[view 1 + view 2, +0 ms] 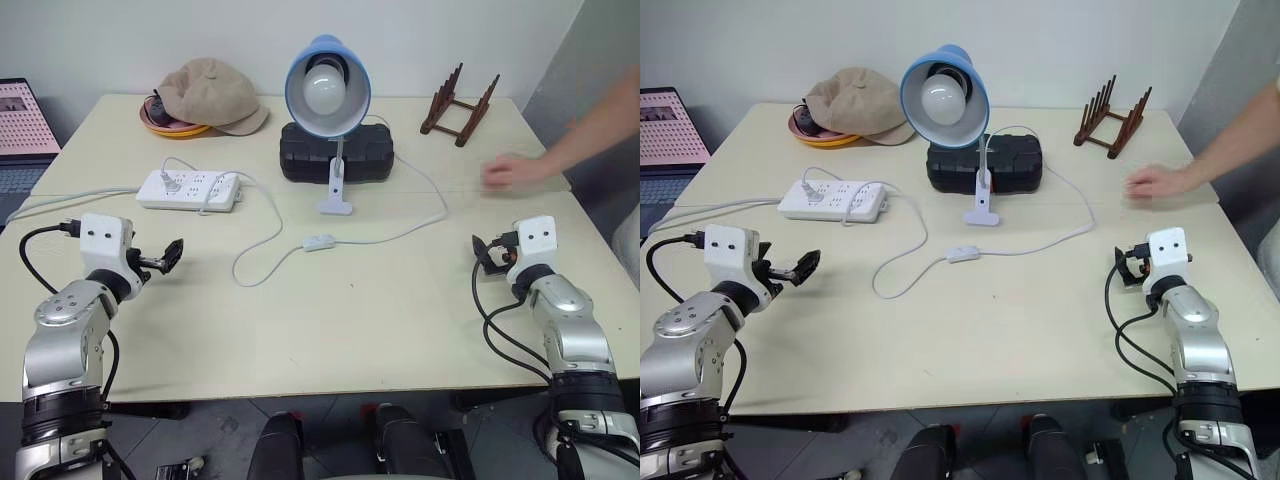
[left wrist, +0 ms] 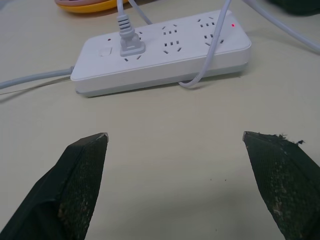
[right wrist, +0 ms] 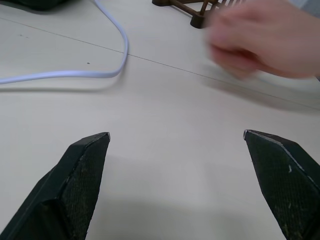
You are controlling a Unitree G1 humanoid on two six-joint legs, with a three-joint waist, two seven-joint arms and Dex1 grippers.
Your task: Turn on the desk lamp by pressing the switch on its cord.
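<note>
The desk lamp (image 1: 327,90), with a light-blue shade and a white globe bulb, stands mid-table at the back on a thin white stem; its bulb is unlit. Its thin white cord (image 1: 420,228) loops across the table, with the small white switch (image 1: 318,242) lying at the table's centre. My left gripper (image 1: 170,256) hovers open over the left side of the table, well left of the switch. Over at the right side my right gripper (image 1: 488,254) is open too, empty, far from the switch.
A white power strip (image 1: 190,190) with plugs lies left of the lamp. A black case (image 1: 336,155) sits behind the lamp base. A cap (image 1: 210,95) over a yellow dish is at the back left, a wooden rack (image 1: 460,105) at the back right. A person's hand (image 1: 510,172) moves just above the table's right side.
</note>
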